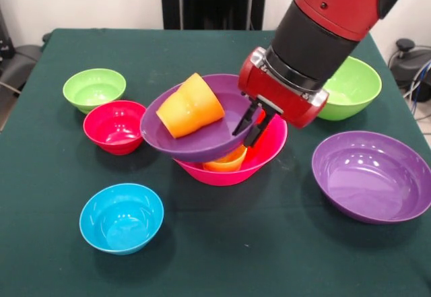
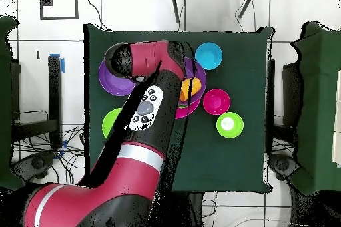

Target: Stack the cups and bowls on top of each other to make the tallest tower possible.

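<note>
The gripper (image 1: 252, 123) is pinching the rim of a glossy purple bowl (image 1: 195, 135) between narrowly parted black fingers (image 1: 245, 120). The bowl is tilting atop the hot-pink bowl (image 1: 269, 150), carrying a stepped yellow-orange cup (image 1: 190, 106) lying sideways. Another orange cup (image 1: 227, 160) is sitting beneath, at six o'clock.

Green-clothed table (image 1: 222, 250) carries seven scattered bowls (image 1: 122, 217).
</note>
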